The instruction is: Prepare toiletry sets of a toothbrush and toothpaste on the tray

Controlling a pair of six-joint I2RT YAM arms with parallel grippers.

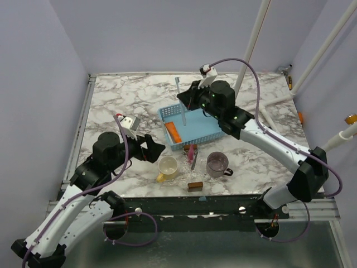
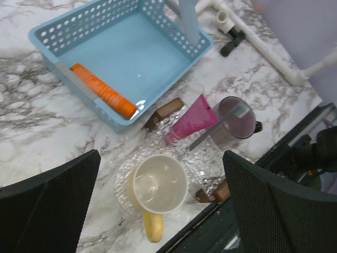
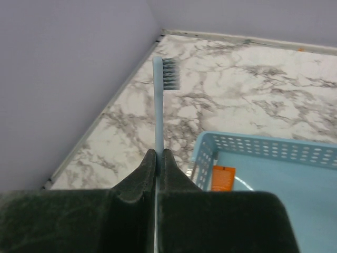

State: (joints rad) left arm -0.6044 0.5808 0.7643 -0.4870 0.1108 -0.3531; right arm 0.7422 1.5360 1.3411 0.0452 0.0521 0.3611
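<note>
Toothbrush [image 3: 158,105] is clamped roughly upright by the right hand [image 3: 158,155] above the far-left corner of the tray [image 1: 201,125]. It is best passed to the left hand, which closes on it before the right grip is released.

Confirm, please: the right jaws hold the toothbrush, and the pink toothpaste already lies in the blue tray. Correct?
Not quite: the left wrist view shows the orange toothpaste in the tray, while the pink toothpaste lies outside on the table. The right jaws do hold the toothbrush.
</note>
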